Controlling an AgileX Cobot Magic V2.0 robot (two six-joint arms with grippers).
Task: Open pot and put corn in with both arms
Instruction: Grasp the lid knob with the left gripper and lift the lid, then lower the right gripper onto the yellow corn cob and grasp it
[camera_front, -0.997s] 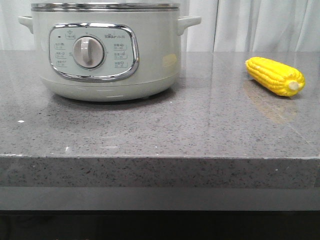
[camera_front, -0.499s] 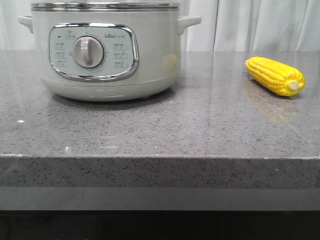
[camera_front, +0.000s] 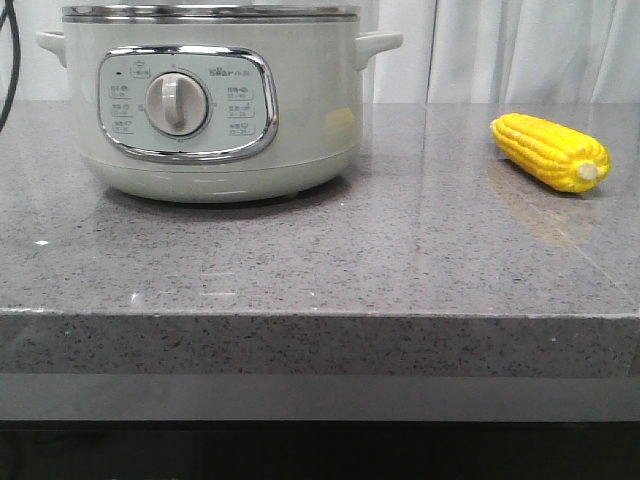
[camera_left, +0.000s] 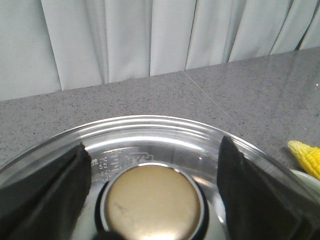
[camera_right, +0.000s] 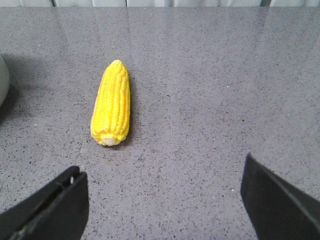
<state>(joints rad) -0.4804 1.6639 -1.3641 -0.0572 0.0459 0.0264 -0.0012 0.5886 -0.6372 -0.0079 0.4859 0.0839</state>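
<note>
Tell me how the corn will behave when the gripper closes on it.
The corn is a rounded, tapered cob lying on its side on the smooth counter, so a nudge would probably roll it. Its glossy kernels look hard and may slip between the fingers. It seems stiff and likely light, being small beside the pot.

Grey speckled stone counter, two things on it.

The counter (camera_front: 300, 260) (glossy enough to mirror what stands on it) carries the pot (camera_front: 210, 100) at its left rear, control panel facing forward, and the corn (camera_front: 550, 150) lying well apart at the right, on its side, pale stub end angled toward the front edge.
</note>
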